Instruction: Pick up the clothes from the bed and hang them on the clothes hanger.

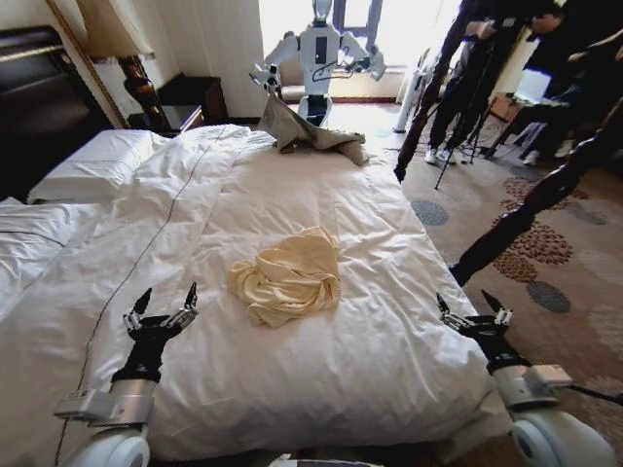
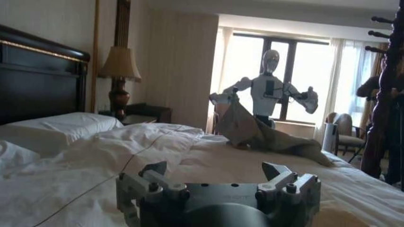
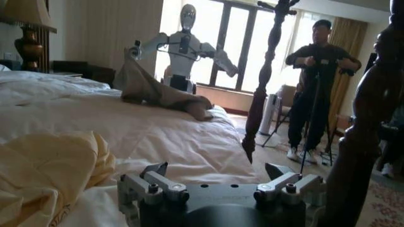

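The top (image 1: 288, 275) is seen crumpled in a loose heap on the bed (image 1: 389, 341), roughly midway across the duvet and nearer the foot edge than the headboard. No hanger can be made out on the bed.

The left gripper (image 1: 165, 301) is held just above the duvet by the near side edge, on the left side, fingers spread, nothing between them. The right gripper (image 1: 470, 309) is held at the right foot corner, also spread and empty. The top lies between the two, apart from both, somewhat closer to the left one. In the right wrist view the cream fabric (image 3: 50, 175) is seen just beside the open jaws.

A second robot (image 1: 319, 53) is stationed at the far side edge, with a grey-beige garment (image 1: 310, 131) draped there; this is not the target.

Step judged: pre-grasp, task barely begun.

Risks noted:
- Thin bunched fabric: a pinch on a single fold may be taken, so that the heap unrolls or slips free on lifting.
- Duvet is rumpled and soft: a low descent may catch white cover together with the top.
- Collar and shoulders are not identifiable in the heap, so hanging orientation is likely to be wrong unless the top is regrasped.
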Tool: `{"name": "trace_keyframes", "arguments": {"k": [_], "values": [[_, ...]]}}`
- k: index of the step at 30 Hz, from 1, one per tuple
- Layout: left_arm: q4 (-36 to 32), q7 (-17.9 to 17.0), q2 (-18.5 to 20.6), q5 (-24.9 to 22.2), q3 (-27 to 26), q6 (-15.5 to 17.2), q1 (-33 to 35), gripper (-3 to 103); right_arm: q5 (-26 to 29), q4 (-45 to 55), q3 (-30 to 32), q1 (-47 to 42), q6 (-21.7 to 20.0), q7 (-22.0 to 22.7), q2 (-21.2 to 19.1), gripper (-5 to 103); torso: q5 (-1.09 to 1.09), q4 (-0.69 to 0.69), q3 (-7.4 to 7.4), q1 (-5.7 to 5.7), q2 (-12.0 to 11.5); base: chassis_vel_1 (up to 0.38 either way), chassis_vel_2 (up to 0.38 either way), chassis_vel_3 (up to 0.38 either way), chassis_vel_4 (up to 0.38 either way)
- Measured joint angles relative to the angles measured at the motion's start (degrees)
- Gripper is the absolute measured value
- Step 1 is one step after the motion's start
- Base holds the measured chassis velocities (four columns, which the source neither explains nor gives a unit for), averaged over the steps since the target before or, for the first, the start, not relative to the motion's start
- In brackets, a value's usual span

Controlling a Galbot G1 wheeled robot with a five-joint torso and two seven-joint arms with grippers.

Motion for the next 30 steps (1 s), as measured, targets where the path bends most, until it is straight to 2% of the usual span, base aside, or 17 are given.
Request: {"name": "trace_keyframes", "arguments": {"k": [7,15,30], "values": [[-0.1,0.0,0.0,-0.3,-0.4,0.0,0.4,100,-1.3,1.1,-3.0,0.9,-2.1,2.2,-0.1,100,0.00,0.01,0.00,0.00,0.0,0.000,0.000,0.000,0.000],[-0.1,0.1,0.3,-0.2,-0.2,0.0,0.3,100,-2.1,1.2,-6.1,1.5,-2.0,4.7,-0.5,100,0.00,0.00,0.00,0.00,0.0,0.000,0.000,0.000,0.000],[-0.1,0.5,0.1,-0.5,-0.4,0.0,0.3,100,-2.4,1.5,-8.2,2.6,-2.6,5.3,-0.6,100,0.00,0.00,0.00,0.00,0.0,0.000,0.000,0.000,0.000]]}}
